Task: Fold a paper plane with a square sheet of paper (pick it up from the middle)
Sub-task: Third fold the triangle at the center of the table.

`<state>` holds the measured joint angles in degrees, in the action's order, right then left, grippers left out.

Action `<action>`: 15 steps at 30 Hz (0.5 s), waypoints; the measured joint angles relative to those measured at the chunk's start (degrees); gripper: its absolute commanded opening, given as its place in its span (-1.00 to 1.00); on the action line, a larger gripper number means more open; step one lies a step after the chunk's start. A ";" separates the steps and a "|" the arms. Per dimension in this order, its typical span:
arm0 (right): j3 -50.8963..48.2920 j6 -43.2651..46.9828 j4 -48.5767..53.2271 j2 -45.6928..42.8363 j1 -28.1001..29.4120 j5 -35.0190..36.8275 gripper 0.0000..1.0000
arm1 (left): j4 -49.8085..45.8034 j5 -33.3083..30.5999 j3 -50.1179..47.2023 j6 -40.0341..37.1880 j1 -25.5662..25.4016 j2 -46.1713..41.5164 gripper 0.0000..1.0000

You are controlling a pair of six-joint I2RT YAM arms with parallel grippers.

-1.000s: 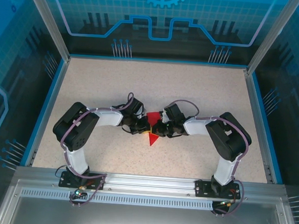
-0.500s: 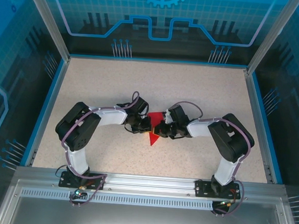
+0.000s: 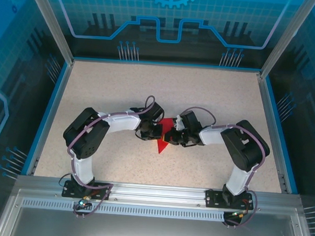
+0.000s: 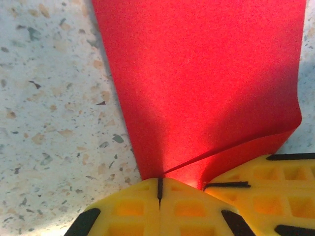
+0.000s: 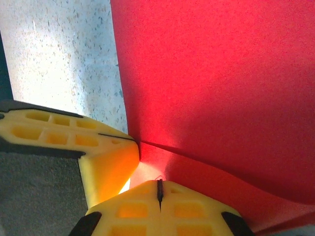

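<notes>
Paper plane lies mid-desk, tip toward the near edge, wide end toward the far side. Left end effector is at its left edge and right end effector at its right edge, facing each other across it, tips nearly touching. Both touch the plane around mid-length. Arm bases sit at the near edge, left and right of the plane.

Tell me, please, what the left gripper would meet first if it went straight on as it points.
The red paper: the left gripper seems shut on its fold, with the right gripper beside.
</notes>
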<state>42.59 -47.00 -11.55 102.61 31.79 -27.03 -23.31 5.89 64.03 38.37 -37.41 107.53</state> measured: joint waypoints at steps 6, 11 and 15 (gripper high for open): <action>-0.74 -0.52 -0.17 -0.17 -2.27 0.59 -1.00 | -2.54 -3.98 1.51 -1.38 -1.57 0.87 -1.00; -1.97 -0.59 1.22 -2.10 -5.51 2.38 -1.00 | -2.54 -4.17 1.44 -1.44 -1.66 0.92 -1.00; -2.49 0.94 5.11 -5.73 -8.50 6.88 -1.00 | -2.51 -4.17 1.46 -1.44 -1.66 0.90 -1.00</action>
<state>40.10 -46.06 -6.44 96.88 23.29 -20.14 -25.82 1.72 65.49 36.93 -39.07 108.42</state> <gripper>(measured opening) 0.043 0.044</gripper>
